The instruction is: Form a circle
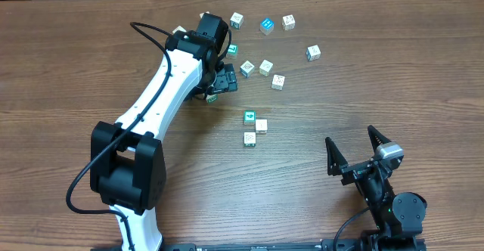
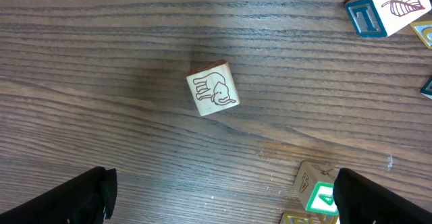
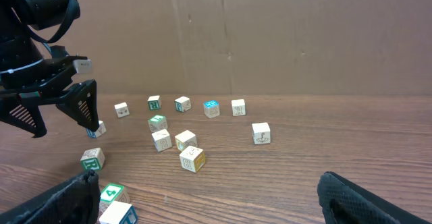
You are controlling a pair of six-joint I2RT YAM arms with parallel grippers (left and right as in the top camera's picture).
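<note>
Surrounding the left gripper [image 1: 221,79], loosely scattered cubes [image 1: 265,67]

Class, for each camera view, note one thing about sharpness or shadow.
Overhead: even light, only faint shadows beside the blocks. Left wrist: the elephant block is sharp, with a soft shadow beside it; the left claw is dark and soft-edged. Right wrist: middle-distance blocks clear, the right claw close up and blurred.
</note>
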